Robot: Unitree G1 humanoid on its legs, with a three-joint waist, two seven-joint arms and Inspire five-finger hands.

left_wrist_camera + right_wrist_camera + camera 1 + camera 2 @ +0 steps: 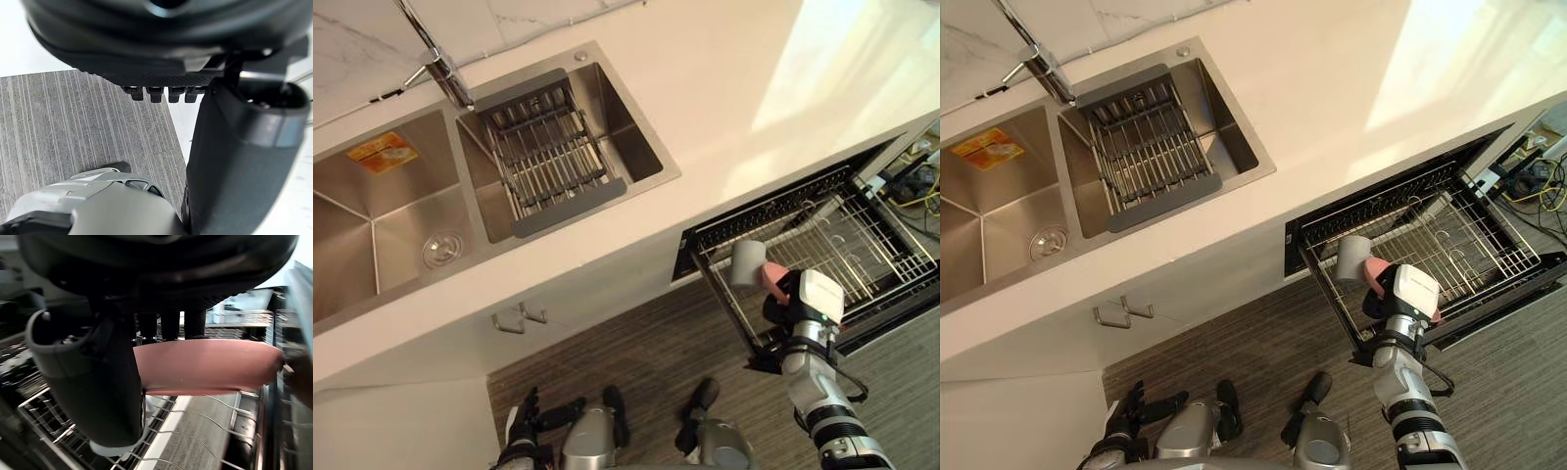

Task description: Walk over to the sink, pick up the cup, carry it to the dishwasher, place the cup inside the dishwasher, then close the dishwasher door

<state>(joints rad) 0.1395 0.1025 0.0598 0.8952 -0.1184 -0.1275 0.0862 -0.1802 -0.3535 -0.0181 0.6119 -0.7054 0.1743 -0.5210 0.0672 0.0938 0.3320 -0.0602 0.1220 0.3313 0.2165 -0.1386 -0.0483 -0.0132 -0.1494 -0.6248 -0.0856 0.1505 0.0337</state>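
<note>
A pink dish is held in my right hand (783, 297), whose fingers and thumb are curled round it. It hangs over the front left corner of the pulled-out wire rack (862, 257) of the dishwasher. In the right wrist view the dish (205, 364) shows past the thumb (98, 387), just above the rack wires (195, 431). The dishwasher door (911, 311) is pulled out with the rack. My left hand (521, 427) hangs low at my side over the floor, fingers relaxed and holding nothing.
A double steel sink (372, 201) is set in the white counter (734, 88) at the left, with a dark drainer rack (548, 149) in its right basin and a faucet (435, 61) behind. Cables (920, 191) lie at the far right.
</note>
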